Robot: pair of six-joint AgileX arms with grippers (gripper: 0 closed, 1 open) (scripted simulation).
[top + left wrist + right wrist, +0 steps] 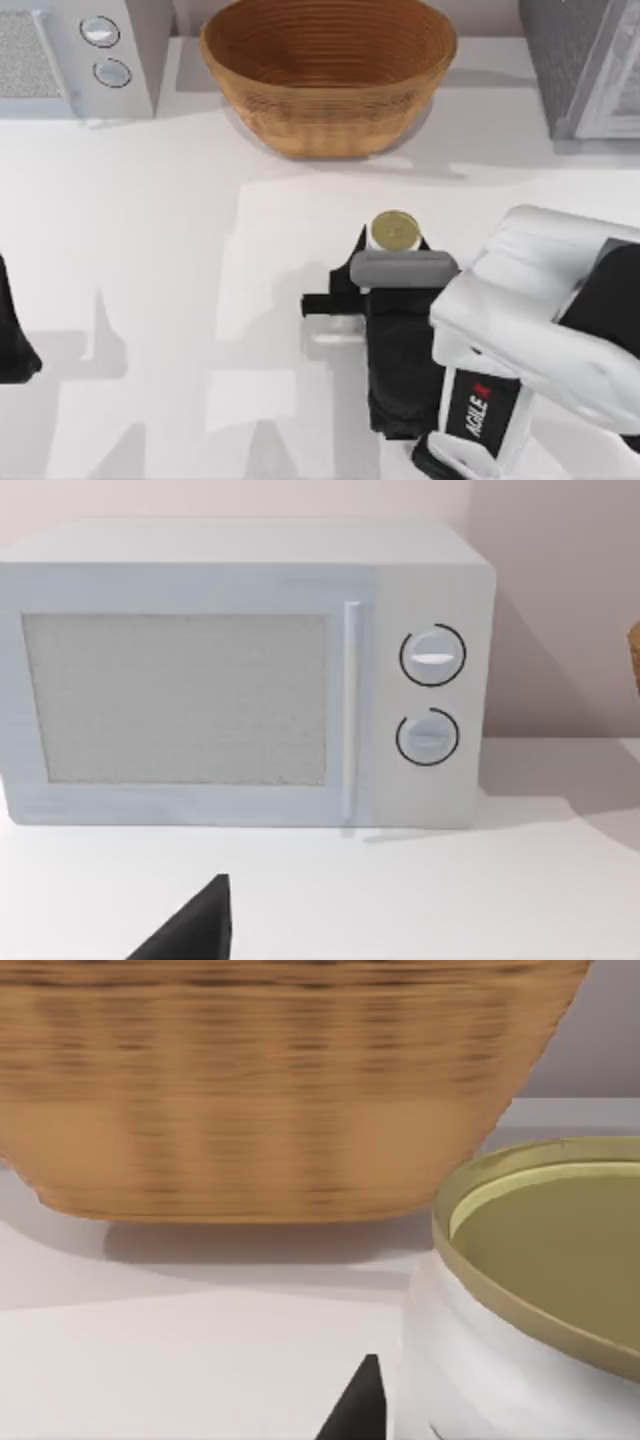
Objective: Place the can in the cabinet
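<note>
Top view shows the small upright can with a dull gold metal top and white label standing on the white table, near the middle and a little toward the right side. It sits in front of the large round wicker basket at the back centre, apart from it. The right gripper of the white and black AgileX right arm is at the can, its dark body and grey crossbar just beside the can's near side. 1 dark finger shows at the can's left flank; I cannot tell whether the fingers grip the can or stand wide.

Right wrist view has the can very close, with 1 dark fingertip just beside its white wall and the basket behind.

At the back right corner stands the boxy cabinet, dark grey speckled with a pale framed door panel, well apart from the can. At the back left stands the light grey microwave with 2 round knobs.

At the left edge the left arm is parked. Left wrist view faces the microwave, with 1 dark fingertip over the table.
</note>
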